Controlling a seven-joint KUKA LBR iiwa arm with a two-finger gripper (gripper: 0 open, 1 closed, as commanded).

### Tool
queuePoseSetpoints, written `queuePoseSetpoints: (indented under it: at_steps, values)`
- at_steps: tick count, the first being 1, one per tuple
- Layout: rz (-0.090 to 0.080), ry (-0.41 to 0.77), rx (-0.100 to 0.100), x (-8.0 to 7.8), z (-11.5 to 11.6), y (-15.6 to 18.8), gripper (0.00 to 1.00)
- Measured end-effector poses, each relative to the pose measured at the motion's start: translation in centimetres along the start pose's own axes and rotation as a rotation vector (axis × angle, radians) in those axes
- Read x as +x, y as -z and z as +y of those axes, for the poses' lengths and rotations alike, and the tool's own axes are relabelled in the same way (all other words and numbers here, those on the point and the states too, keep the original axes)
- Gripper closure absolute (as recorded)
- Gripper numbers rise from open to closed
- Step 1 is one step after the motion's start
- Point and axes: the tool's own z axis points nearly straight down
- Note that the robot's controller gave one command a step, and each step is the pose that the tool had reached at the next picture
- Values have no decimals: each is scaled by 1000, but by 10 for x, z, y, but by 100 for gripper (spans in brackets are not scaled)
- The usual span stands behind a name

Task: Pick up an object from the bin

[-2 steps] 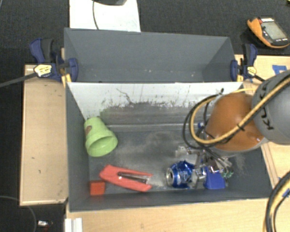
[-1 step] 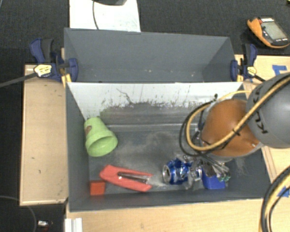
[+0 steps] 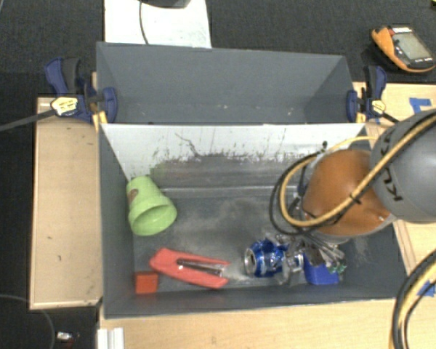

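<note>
Crushed blue can (image 3: pixel 264 259): lower right of frame, on bin (image 3: pixel 218 213) floor, just left of hand (image 3: pixel 299 259). Hand open or closed: cannot tell. Judged light, thin-walled, dented, slippery, so pinch across flattened middle. Small blue block (image 3: pixel 321 273) crowds hand's other side.

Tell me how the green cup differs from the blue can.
The green cup is larger; the blue can is smaller, shiny and crumpled. The cup lies by the left wall; the can lies near the front, right of middle. Both rest on the bin floor.
</note>
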Motion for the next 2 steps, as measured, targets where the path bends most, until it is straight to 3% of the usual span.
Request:
queuePoseSetpoints:
  at_steps: [2]
  values:
    - [-3, -2, 0, -1, 0, 6, 100]
